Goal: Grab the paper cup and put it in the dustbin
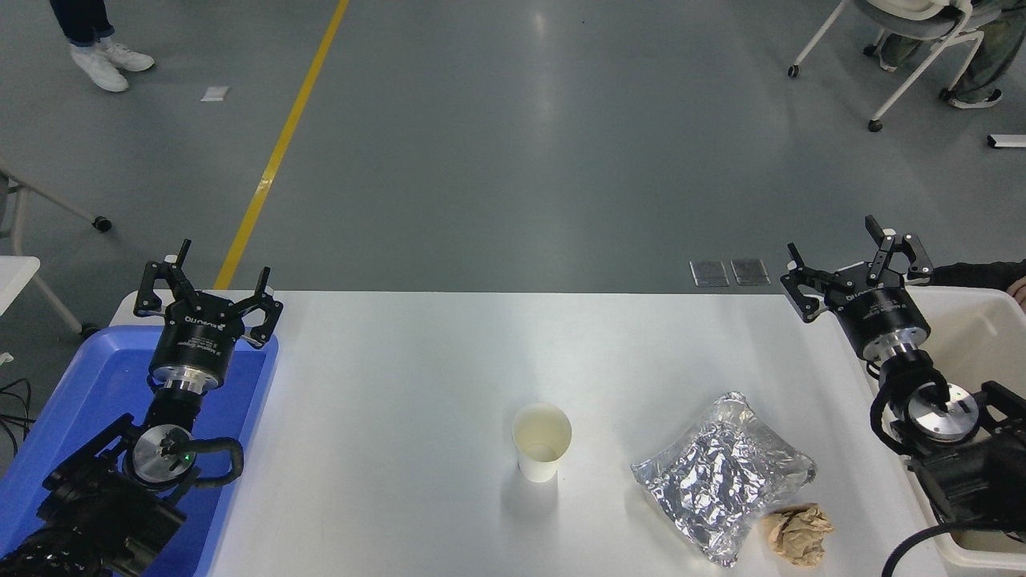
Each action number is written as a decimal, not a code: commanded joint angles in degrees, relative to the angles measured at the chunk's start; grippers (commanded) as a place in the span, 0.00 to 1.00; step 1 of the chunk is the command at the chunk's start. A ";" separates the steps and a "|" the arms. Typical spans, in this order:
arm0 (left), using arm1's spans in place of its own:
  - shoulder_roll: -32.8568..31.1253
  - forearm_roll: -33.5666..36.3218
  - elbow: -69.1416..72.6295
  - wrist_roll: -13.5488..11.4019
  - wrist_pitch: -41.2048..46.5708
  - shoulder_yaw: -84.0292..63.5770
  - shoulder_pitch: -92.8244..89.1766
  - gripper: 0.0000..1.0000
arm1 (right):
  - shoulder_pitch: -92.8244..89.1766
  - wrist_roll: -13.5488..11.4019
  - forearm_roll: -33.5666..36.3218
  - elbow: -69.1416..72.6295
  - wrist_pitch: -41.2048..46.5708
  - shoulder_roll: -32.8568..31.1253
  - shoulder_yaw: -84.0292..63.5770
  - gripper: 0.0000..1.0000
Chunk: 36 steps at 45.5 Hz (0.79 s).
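At the worktop's [385,353] left edge the left end effector [207,282] sits parked over a blue tray [88,377], its fingers spread wide and holding nothing. Moving toward the middle, the paper cup [542,441] stands upright on its base, mouth up, roughly midway between the left and right edges and nearer the near edge than the far one — nothing touches it, and no arm is close. Just to its right, nearer the near right corner, lies a crumpled sheet of foil [721,473], and touching the foil's near corner is a brown paper ball [797,533]; both are apart from the cup. At the far right corner the right end effector [856,264] hangs with its fingers spread wide and empty, its arm lying over the dustbin [982,308], which stands against the worktop's right edge with its near part hidden behind the arm. A dark sleeve shows at the picture's right border beyond the bin. As a judgement, the task has not begun in any visible way: the cup is ungrasped and well apart from the right end effector, so the whole sequence is left — reaching back across toward the middle, closing on the cup, carrying it right and releasing it over the bin. The foil lies between cup and bin, so the carry will probably need some lift to clear it.
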 commanded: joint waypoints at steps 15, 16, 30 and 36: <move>0.00 -0.09 0.01 -0.07 0.02 0.23 -0.05 1.00 | 3.81 -0.31 -6.46 4.21 0.87 -0.06 -3.20 1.00; 0.00 -0.09 0.01 -0.07 0.02 0.23 -0.04 1.00 | 4.87 -0.31 -7.78 4.56 0.87 -0.24 -3.64 1.00; 0.09 -0.09 0.01 -0.07 0.02 0.32 -0.05 1.00 | 25.08 -0.49 -34.23 14.04 0.87 -10.78 -18.48 1.00; 0.09 -0.09 0.01 -0.07 0.02 0.32 -0.04 1.00 | 34.39 -0.84 -42.67 23.88 0.96 -17.20 -29.90 1.00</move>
